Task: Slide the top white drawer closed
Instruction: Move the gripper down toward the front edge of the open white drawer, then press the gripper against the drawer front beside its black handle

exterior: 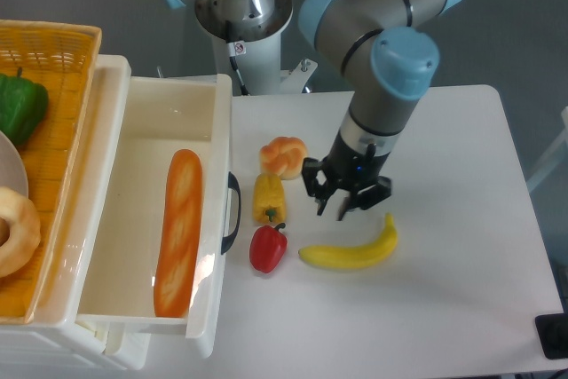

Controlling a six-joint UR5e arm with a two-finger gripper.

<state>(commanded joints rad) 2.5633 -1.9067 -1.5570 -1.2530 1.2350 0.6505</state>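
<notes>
The top white drawer point(151, 219), a large glossy white plastic rectangular box with deep walls and a rounded rim, stands pulled well out from its cabinet at the left side of the white bench point(444, 308). Its front panel faces right and carries a black arched handle point(232, 212) that bows out over the bench. The inside is smooth and shiny, with soft reflections on the floor of it. A long orange-brown baguette loaf point(178, 232) lies lengthwise in the drawer, nearer the front panel than the back wall.

Above and left of the drawer, on the cabinet top, sits a woven orange-yellow basket point(62, 59) holding a green bell pepper point(19, 108); a pale ring-shaped pastry point(16, 232) and the edge of a white plate show at the left border.

On the bench just right of the handle lie a round golden bread roll point(284, 156), a yellow bell pepper point(269, 198) below it and a red bell pepper point(268, 248) below that. A yellow banana point(351, 251) lies to the right of the red pepper.

The grey and blue arm reaches down over the bench, and its black two-finger hand point(344, 198) hangs above the surface between the yellow pepper and the banana, apart from the drawer. Its fingers stand apart, holding nothing.
</notes>
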